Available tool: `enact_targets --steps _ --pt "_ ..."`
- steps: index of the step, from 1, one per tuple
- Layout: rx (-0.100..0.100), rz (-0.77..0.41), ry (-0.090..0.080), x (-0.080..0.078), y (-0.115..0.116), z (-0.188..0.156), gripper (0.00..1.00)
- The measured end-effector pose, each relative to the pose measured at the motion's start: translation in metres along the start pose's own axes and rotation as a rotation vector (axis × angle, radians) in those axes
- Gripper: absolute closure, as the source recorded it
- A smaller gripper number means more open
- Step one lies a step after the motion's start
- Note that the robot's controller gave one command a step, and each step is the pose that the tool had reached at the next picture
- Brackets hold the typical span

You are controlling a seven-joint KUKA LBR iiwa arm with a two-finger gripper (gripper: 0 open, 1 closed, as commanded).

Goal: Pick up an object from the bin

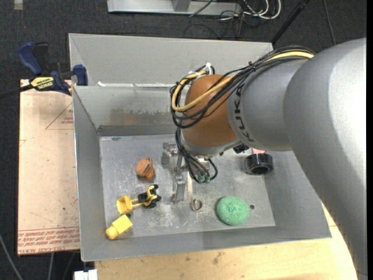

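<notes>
My gripper [179,192] reaches down to the bin floor near the middle, under the orange wrist cover. Nothing shows in its grasp. A small metal ring [196,204] lies just to its right on the floor. A yellow and black toy piece [141,201] lies just to its left. A brown-orange lump [145,168] sits a little farther back. A green round ball [233,210] rests to the right, near the front wall.
A yellow block [118,228] lies in the front left corner. A black roll [258,163] sits at the right side, partly under the arm. The arm and its cables cover the bin's back right part.
</notes>
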State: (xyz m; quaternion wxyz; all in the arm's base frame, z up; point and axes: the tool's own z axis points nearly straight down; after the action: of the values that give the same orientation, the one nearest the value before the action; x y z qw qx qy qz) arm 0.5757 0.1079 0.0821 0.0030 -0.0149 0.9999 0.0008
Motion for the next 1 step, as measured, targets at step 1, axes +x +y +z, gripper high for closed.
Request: enact_targets --steps 1 --pt "0.001 0.015 0.009 0.0069 0.0101 0.0071 0.00"
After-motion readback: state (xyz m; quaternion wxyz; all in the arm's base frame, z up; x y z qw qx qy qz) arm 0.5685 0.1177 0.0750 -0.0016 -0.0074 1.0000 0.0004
